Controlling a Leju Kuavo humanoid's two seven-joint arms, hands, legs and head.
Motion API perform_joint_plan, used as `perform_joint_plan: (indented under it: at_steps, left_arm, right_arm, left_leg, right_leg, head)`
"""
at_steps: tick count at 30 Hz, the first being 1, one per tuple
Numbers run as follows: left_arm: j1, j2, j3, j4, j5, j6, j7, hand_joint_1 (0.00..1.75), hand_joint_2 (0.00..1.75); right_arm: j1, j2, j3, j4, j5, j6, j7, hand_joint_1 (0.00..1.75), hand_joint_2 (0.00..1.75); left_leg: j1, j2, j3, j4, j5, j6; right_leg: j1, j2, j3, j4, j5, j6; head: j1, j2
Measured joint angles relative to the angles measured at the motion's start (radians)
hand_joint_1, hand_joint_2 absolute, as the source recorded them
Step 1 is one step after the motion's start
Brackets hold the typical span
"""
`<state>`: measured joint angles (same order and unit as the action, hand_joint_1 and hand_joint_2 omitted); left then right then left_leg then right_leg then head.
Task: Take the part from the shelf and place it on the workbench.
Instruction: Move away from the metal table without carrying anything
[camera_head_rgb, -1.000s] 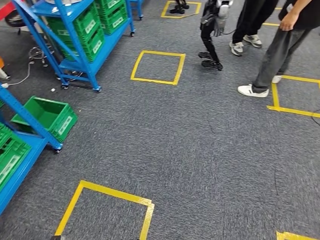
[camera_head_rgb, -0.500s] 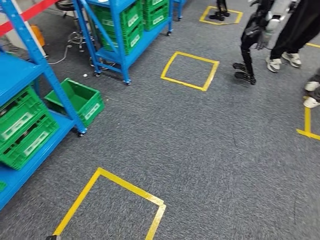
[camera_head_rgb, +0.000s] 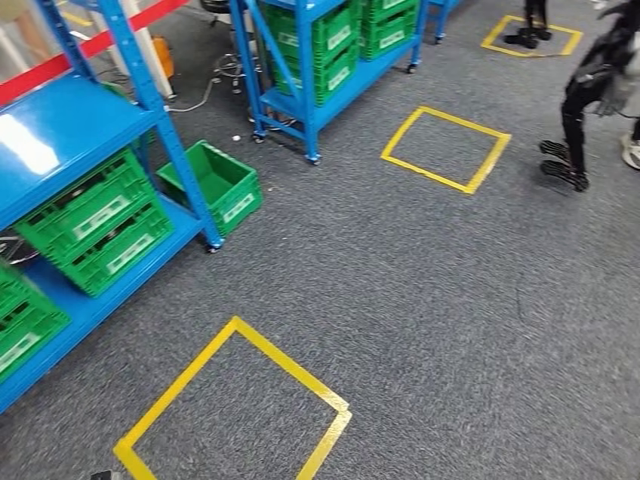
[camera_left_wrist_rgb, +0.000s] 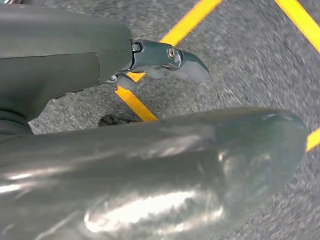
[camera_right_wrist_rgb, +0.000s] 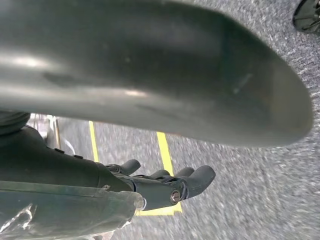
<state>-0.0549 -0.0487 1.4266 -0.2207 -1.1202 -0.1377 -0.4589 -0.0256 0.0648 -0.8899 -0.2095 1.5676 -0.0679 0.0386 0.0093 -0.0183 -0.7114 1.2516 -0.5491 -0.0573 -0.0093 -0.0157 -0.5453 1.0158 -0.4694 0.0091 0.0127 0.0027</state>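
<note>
Head view: blue shelf (camera_head_rgb: 90, 130) with green crates (camera_head_rgb: 94, 220) sits left; the part isn't identifiable. Left hand (camera_left_wrist_rgb: 151, 165) and right hand (camera_right_wrist_rgb: 162, 185) hang with nothing held, fingers loosely extended. Walking closer risks kicking the floor crate (camera_head_rgb: 215, 185).

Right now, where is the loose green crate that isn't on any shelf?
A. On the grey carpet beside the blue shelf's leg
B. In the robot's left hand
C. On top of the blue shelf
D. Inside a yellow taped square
A: the head view shows the green crate sitting on the carpet next to the leg of the blue shelf, outside the nearest yellow square.
</note>
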Motion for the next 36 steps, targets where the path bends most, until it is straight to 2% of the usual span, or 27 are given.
perform_joint_plan:
  at_steps: [1,2,3,5,7,9,10,12,13,14,15,16,17,18,20,21,22,23,24,25,27,29,31,32,33,34,36]
  left_arm:
    - [0.002,0.0,0.001,0.0,0.0,0.0,0.0,0.0,0.0]
    - [0.004,0.001,0.002,0.0,0.0,-0.001,0.0,0.0,0.0]
    - [0.005,0.001,0.002,0.0,0.0,-0.001,0.0,0.0,0.0]
    - [0.004,0.002,0.003,0.0,0.0,-0.001,0.0,0.0,0.0]
    - [0.001,0.002,0.004,0.0,0.0,-0.001,0.0,0.0,0.0]
    - [0.006,0.003,0.005,0.0,0.0,0.002,0.001,0.0,0.0]
    - [0.009,0.003,0.006,0.0,0.0,0.003,0.001,0.0,0.0]
    - [0.012,0.007,0.007,0.0,0.0,0.006,-0.001,0.0,0.0]
    - [0.011,0.01,0.007,0.0,0.0,0.005,-0.006,0.0,0.0]
    - [0.009,0.014,0.007,0.0,0.0,0.003,-0.011,0.0,0.0]
    - [0.008,0.017,0.007,0.0,-0.001,0.002,-0.017,0.0,0.0]
    - [0.008,0.021,0.008,0.0,-0.001,0.0,-0.02,0.0,0.0]
    - [0.009,0.024,0.008,0.0,-0.003,0.0,-0.021,0.0,0.0]
    - [0.01,0.027,0.008,0.0,-0.006,0.002,-0.02,0.0,0.0]
    - [0.01,0.032,0.008,0.0,-0.013,0.005,-0.015,0.0,0.0]
    - [0.01,0.036,0.008,0.0,-0.016,0.007,-0.012,0.0,0.0]
    - [0.01,0.039,0.008,0.0,-0.019,0.007,-0.01,0.0,0.0]
    - [0.012,0.042,0.008,0.0,-0.022,0.007,-0.009,0.0,0.0]
    - [0.015,0.044,0.008,0.0,-0.023,0.005,-0.01,0.0,0.0]
    - [0.019,0.045,0.008,0.0,-0.025,0.003,-0.011,0.0,0.0]
    - [0.02,0.047,0.008,0.0,-0.027,0.0,-0.013,0.0,0.0]
    - [0.013,0.047,0.007,0.0,-0.029,-0.001,-0.015,0.0,0.0]
    - [0.009,0.046,0.007,0.0,-0.029,-0.001,-0.016,0.0,0.0]
    - [0.01,0.046,0.007,0.0,-0.03,-0.001,-0.016,0.0,0.0]
    - [0.012,0.046,0.007,0.0,-0.03,-0.001,-0.016,0.0,0.0]
    - [0.013,0.046,0.007,0.0,-0.031,-0.003,-0.016,0.0,0.0]
    - [0.009,0.046,0.005,0.0,-0.033,-0.006,-0.016,0.0,0.0]
  right_arm:
    - [-0.001,0.001,0.004,0.0,0.0,0.0,0.0,0.0,0.0]
    - [-0.003,0.001,0.008,0.0,0.0,0.0,0.001,0.0,0.0]
    - [-0.005,0.002,0.011,0.0,0.0,0.0,0.001,0.0,0.0]
    - [-0.007,0.004,0.016,0.001,0.0,0.0,0.0,0.0,0.0]
    - [-0.009,0.005,0.017,0.001,-0.001,-0.001,-0.002,0.0,0.0]
    - [-0.013,0.006,0.018,0.001,-0.003,0.0,-0.004,0.0,0.0]
    - [-0.016,0.007,0.018,0.001,-0.004,0.0,-0.004,0.0,0.0]
    - [-0.019,0.013,0.02,0.004,-0.003,0.009,-0.004,0.0,0.0]
    - [-0.019,0.017,0.023,0.005,-0.002,0.016,-0.003,0.0,0.0]
    - [-0.017,0.022,0.028,0.007,0.0,0.022,-0.002,0.0,0.0]
    - [-0.015,0.026,0.033,0.009,0.0,0.025,0.0,0.0,0.0]
    - [-0.012,0.031,0.039,0.01,-0.001,0.026,0.001,0.0,0.0]
    - [-0.01,0.034,0.044,0.011,-0.002,0.025,0.001,0.0,0.0]
    - [-0.009,0.037,0.046,0.012,-0.004,0.021,-0.002,0.0,0.0]
    - [-0.009,0.04,0.049,0.013,-0.01,0.009,-0.015,0.0,0.0]
    - [-0.009,0.041,0.05,0.013,-0.012,0.001,-0.025,0.0,0.0]
    - [-0.009,0.042,0.05,0.014,-0.014,-0.005,-0.033,0.0,0.0]
    - [-0.01,0.042,0.051,0.015,-0.014,-0.01,-0.038,0.0,0.0]
    - [-0.01,0.042,0.052,0.015,-0.013,-0.011,-0.04,0.0,0.0]
    - [-0.01,0.042,0.054,0.015,-0.01,-0.011,-0.039,0.0,0.0]
    - [-0.007,0.042,0.06,0.015,-0.004,-0.01,-0.037,0.0,0.0]
    - [-0.003,0.042,0.064,0.015,0.0,-0.01,-0.036,0.0,0.0]
    - [0.0,0.042,0.065,0.015,0.0,-0.01,-0.035,0.0,0.0]
    - [0.001,0.042,0.066,0.015,0.001,-0.01,-0.034,0.0,0.0]
    - [0.001,0.042,0.066,0.015,0.001,-0.01,-0.033,0.0,0.0]
    - [0.0,0.042,0.066,0.015,0.001,-0.01,-0.032,0.0,0.0]
    - [0.0,0.042,0.066,0.015,0.0,-0.01,-0.029,0.0,0.0]
  left_leg:
    - [0.0,0.002,-0.007,0.019,0.002,-0.001]
    - [0.0,0.005,0.006,0.0,0.021,-0.001]
    - [0.0,0.013,0.036,-0.054,0.053,-0.001]
    - [-0.003,0.06,0.111,-0.189,0.104,0.004]
    - [-0.008,0.086,0.145,-0.256,0.116,0.017]
    - [-0.01,0.067,0.142,-0.261,0.116,0.031]
    - [-0.008,0.057,0.143,-0.263,0.117,0.037]
    - [-0.003,0.038,0.144,-0.266,0.121,0.047]
    - [-0.002,0.028,0.143,-0.266,0.122,0.051]
    - [-0.001,0.015,0.143,-0.266,0.122,0.053]
    - [-0.001,0.002,0.143,-0.266,0.122,0.054]
    - [-0.001,-0.012,0.143,-0.266,0.122,0.055]
    - [-0.001,-0.027,0.143,-0.266,0.122,0.054]
    - [0.0,-0.042,0.144,-0.265,0.123,0.052]
    - [0.002,-0.071,0.144,-0.262,0.122,0.043]
    - [0.002,-0.084,0.142,-0.26,0.123,0.037]
    - [0.002,-0.095,0.138,-0.259,0.124,0.029]
    - [0.003,-0.106,0.134,-0.259,0.127,0.022]
    - [0.006,-0.116,0.13,-0.262,0.131,0.015]
    - [0.007,-0.114,0.128,-0.262,0.132,0.01]
    - [0.004,-0.07,0.107,-0.222,0.103,0.002]
    - [0.001,-0.013,0.049,-0.101,0.037,-0.002]
    - [0.001,0.001,-0.005,0.016,-0.007,-0.003]
    - [0.001,0.003,-0.009,0.029,-0.001,-0.002]
    - [0.0,0.006,0.007,0.003,0.022,-0.001]
    - [-0.001,0.018,0.041,-0.056,0.056,0.002]
    - [-0.008,0.073,0.114,-0.189,0.104,0.012]
  right_leg:
    - [0.001,-0.015,0.0,0.0,-0.001,0.0]
    - [0.001,-0.03,0.001,0.0,-0.001,0.001]
    - [0.0,-0.043,0.003,0.0,-0.002,0.002]
    - [0.005,-0.067,0.006,0.002,-0.007,0.009]
    - [0.011,-0.089,0.01,0.003,-0.012,0.02]
    - [0.011,-0.107,0.016,0.0,-0.014,0.03]
    - [0.01,-0.098,0.016,0.004,-0.019,0.036]
    - [0.006,-0.049,-0.009,0.064,-0.058,0.045]
    - [0.004,-0.018,-0.037,0.125,-0.09,0.048]
    - [0.004,-0.001,-0.072,0.196,-0.121,0.05]
    - [0.004,0.007,-0.103,0.257,-0.143,0.05]
    - [0.003,0.01,-0.122,0.29,-0.146,0.051]
    - [0.002,0.012,-0.124,0.285,-0.13,0.05]
    - [0.0,0.017,-0.108,0.244,-0.098,0.05]
    - [-0.008,0.058,-0.048,0.109,-0.029,0.05]
    - [-0.012,0.079,-0.024,0.058,-0.012,0.048]
    - [-0.014,0.095,-0.01,0.027,-0.007,0.045]
    - [-0.013,0.098,-0.007,0.019,-0.01,0.039]
    - [-0.012,0.088,-0.006,0.019,-0.01,0.033]
    - [-0.011,0.077,-0.006,0.017,-0.007,0.026]
    - [-0.01,0.052,-0.005,0.013,-0.003,0.011]
    - [-0.005,0.022,-0.005,0.011,-0.004,0.001]
    - [-0.001,-0.009,-0.006,0.011,-0.005,-0.002]
    - [0.001,-0.023,-0.006,0.011,-0.006,-0.003]
    - [0.002,-0.036,-0.004,0.011,-0.007,-0.003]
    - [0.002,-0.048,-0.002,0.011,-0.008,-0.002]
    - [0.008,-0.07,0.003,0.013,-0.013,0.005]
  head:
    - [0.0,0.0]
    - [0.0,0.0]
    - [0.0,0.0]
    - [-0.002,0.0]
    - [-0.001,0.0]
    - [0.001,0.0]
    - [0.002,0.0]
    - [0.006,0.0]
    - [0.009,0.0]
    - [0.011,0.0]
    - [0.012,0.0]
    - [0.012,0.0]
    - [0.012,0.0]
    - [0.012,0.0]
    - [0.013,0.0]
    - [0.014,0.0]
    - [0.015,0.0]
    - [0.015,0.0]
    - [0.015,0.0]
    - [0.015,0.0]
    - [0.009,0.0]
    - [0.003,0.0]
    - [0.002,0.0]
    - [0.002,0.0]
    - [0.002,0.0]
    - [0.002,0.0]
    - [-0.001,0.0]
